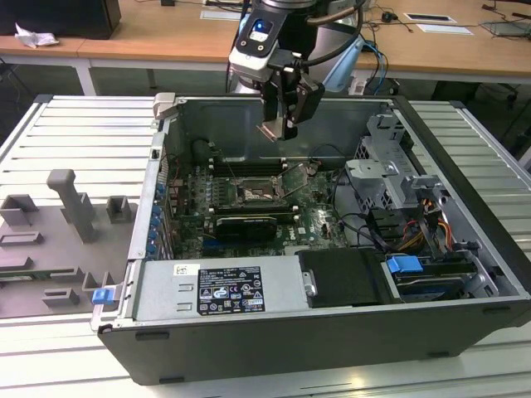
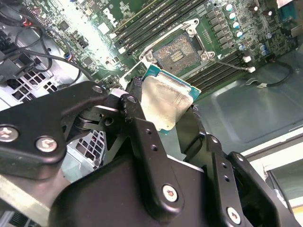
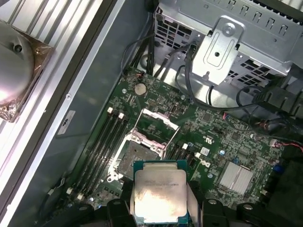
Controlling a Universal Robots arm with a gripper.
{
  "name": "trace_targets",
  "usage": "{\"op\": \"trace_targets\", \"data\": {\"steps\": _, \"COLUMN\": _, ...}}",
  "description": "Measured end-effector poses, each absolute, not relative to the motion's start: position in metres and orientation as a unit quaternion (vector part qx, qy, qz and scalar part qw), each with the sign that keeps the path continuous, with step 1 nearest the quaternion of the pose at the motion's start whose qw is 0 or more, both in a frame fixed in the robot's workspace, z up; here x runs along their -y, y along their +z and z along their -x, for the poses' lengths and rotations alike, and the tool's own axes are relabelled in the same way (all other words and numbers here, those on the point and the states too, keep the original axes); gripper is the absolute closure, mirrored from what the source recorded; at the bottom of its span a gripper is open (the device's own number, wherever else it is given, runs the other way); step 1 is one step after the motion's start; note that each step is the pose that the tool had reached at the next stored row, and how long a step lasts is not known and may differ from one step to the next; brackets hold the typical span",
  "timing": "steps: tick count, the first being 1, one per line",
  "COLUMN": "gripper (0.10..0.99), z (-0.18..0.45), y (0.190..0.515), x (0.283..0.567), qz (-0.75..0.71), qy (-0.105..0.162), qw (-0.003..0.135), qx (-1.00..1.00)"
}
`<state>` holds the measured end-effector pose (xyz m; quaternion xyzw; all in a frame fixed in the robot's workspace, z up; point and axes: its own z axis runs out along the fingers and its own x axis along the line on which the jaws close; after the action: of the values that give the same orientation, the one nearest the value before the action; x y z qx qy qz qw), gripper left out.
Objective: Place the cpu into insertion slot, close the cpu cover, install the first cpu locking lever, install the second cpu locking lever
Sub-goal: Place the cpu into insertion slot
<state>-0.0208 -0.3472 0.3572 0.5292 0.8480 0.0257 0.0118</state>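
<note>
Silvery-grey, the cpu (image 2: 163, 101) is clamped in the black tool (image 1: 280, 124). The arm reaches down into the open computer case (image 1: 332, 352), holding it in the air, in the exterior view at one o'clock from the bare insertion slot (image 1: 253, 195), whose cpu cover (image 3: 155, 124) stands open.
</note>
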Motion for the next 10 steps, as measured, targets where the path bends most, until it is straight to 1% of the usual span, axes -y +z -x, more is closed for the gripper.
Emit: {"op": "trace_targets", "data": {"steps": 10, "gripper": 0.557, "z": 0.0208, "y": 0.3561, "x": 0.3471, "qz": -0.559, "qy": 0.024, "qw": 0.013, "qx": -0.829}}
